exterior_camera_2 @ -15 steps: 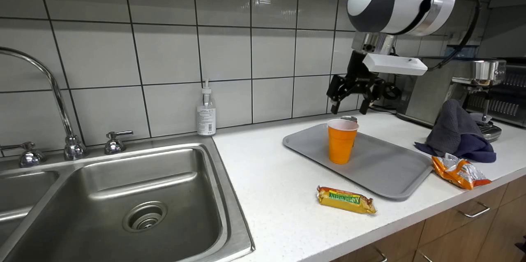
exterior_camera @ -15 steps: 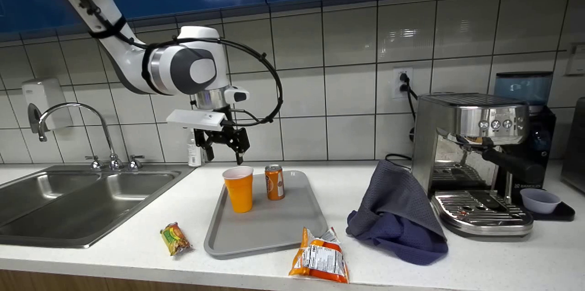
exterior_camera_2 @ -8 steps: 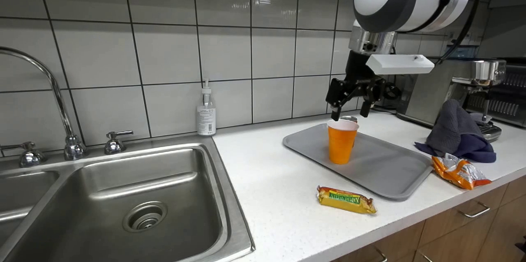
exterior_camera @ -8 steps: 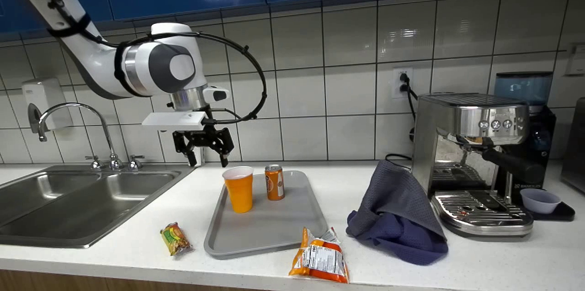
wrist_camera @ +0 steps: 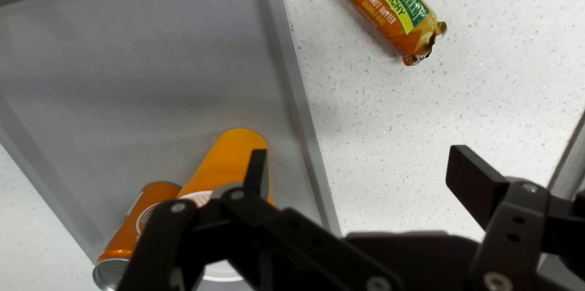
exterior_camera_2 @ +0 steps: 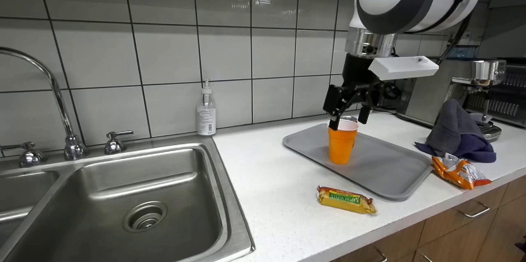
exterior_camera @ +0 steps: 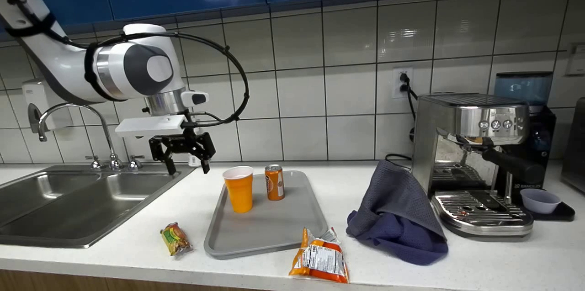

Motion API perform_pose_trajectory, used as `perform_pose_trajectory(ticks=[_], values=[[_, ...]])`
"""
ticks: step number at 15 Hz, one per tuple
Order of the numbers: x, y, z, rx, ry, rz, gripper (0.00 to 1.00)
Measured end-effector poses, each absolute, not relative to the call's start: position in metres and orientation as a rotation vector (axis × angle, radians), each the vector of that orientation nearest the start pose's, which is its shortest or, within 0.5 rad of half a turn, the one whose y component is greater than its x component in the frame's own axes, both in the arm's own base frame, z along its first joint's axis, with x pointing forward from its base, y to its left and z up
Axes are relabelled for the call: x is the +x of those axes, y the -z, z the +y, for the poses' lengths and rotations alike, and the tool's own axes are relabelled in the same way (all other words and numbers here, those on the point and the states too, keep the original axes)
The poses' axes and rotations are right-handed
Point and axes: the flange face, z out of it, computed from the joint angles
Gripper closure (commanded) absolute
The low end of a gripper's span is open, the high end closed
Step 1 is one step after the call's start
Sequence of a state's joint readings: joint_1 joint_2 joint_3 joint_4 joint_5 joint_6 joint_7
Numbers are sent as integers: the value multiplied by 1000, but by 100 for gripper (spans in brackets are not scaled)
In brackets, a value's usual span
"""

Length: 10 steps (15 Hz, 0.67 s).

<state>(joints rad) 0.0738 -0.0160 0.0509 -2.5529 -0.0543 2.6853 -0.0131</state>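
My gripper (exterior_camera: 188,171) hangs above the counter, its jaws wide apart and nothing between them. In an exterior view it stands to the left of an upright orange cup (exterior_camera: 240,193); in an exterior view one finger (exterior_camera_2: 335,120) overlaps the rim of that cup (exterior_camera_2: 342,147). The wrist view shows the gripper (wrist_camera: 358,156) over bare counter beside the grey tray (wrist_camera: 137,62), one finger partly covering the cup (wrist_camera: 228,158). An orange can (exterior_camera: 274,183) stands next to the cup on the tray. A granola bar (wrist_camera: 388,3) lies on the counter outside the tray.
An orange chip bag (exterior_camera: 320,256) lies at the tray's front corner, near the counter edge. Right of it are a bunched dark cloth (exterior_camera: 397,218) and an espresso machine (exterior_camera: 470,113). A steel sink (exterior_camera_2: 156,196) with a faucet lies left, a soap bottle (exterior_camera_2: 206,114) behind.
My gripper has moved left and somewhat lower in an exterior view, away from above the cup. Its jaws have stayed open. The cup, can, tray and packets have not moved.
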Motion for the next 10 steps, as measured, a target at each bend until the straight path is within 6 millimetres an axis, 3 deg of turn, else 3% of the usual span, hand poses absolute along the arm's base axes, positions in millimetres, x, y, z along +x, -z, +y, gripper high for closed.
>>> perform_pose_trajectory(ticks=[10], values=[[436, -270, 97, -3212, 193, -364, 0]])
